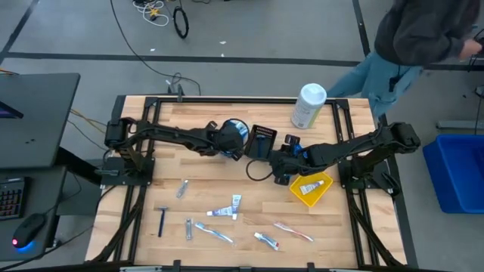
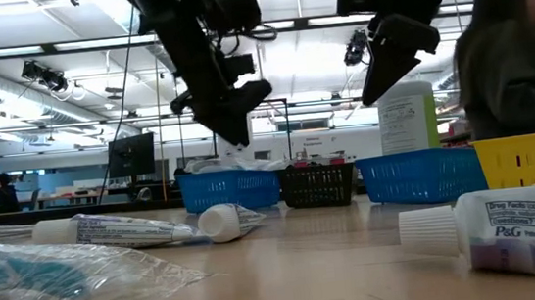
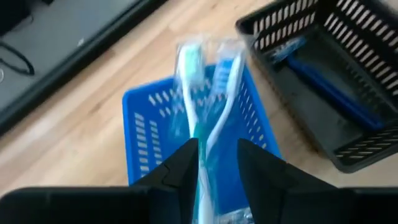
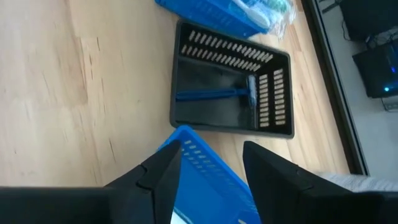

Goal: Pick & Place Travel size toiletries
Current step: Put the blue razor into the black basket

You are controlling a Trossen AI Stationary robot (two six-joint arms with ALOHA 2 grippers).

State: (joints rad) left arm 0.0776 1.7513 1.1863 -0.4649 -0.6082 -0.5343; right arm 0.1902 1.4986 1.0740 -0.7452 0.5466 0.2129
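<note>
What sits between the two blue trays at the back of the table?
The black tray sits between them in the low view. The right wrist view shows a blue razor lying inside it, with one blue tray on its far side.

Toothpaste tubes (image 2: 142, 228) lie before blue baskets (image 2: 229, 188).

This is a robotics lab in a big open hall. Long rows of ceiling lights (image 2: 65, 96) hang over far desks with a monitor (image 2: 132, 155). The wooden counter (image 1: 227, 181) stands on grey concrete floor, with loose cables (image 1: 144, 45), a keyboard (image 1: 9, 198) and a mouse (image 1: 26, 229) beside it.
</note>
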